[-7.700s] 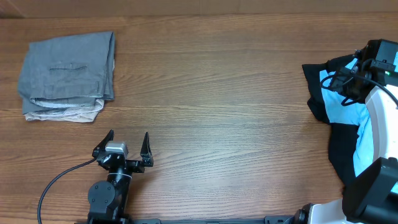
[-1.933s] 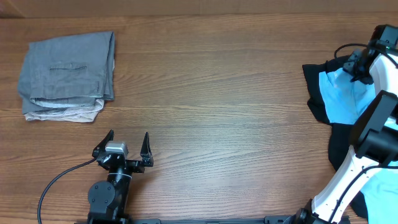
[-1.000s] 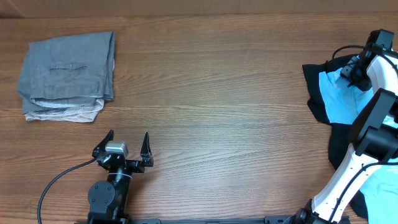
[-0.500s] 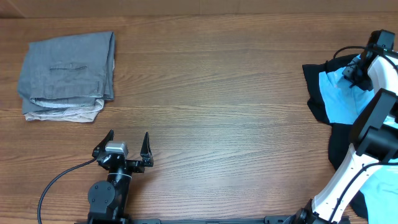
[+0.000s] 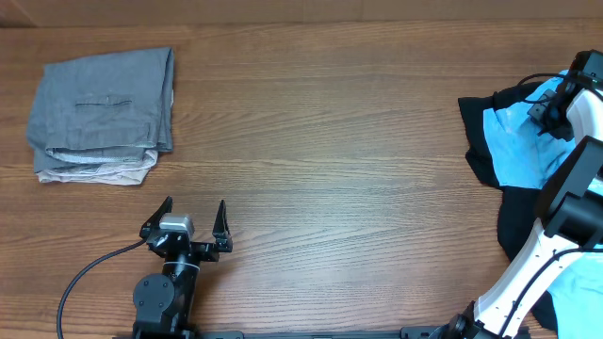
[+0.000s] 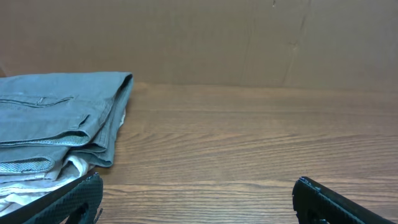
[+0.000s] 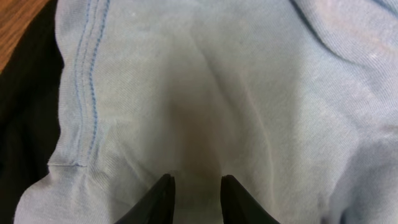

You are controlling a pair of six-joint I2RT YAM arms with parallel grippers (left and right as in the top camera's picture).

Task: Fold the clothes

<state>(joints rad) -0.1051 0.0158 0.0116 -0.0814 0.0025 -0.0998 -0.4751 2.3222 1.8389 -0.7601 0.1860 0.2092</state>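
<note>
Wooden table (image 5: 330, 141) | left jaws wide, empty | right jaws narrow on denim — grip unclear

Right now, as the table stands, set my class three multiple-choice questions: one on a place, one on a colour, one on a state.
1. Where do the trousers lie on the table? A far left; B centre; C near right.
2. What colour is the denim at the right fingers? A red; B light blue; C grey.
3. How do the left fingers stand? A shut on the trousers; B shut on nothing; C open.

Answers:
1. A: the overhead view shows them folded in the far left corner.
2. B: light blue cloth fills the right wrist view.
3. C: the two fingers stand wide apart with nothing between them.
</note>
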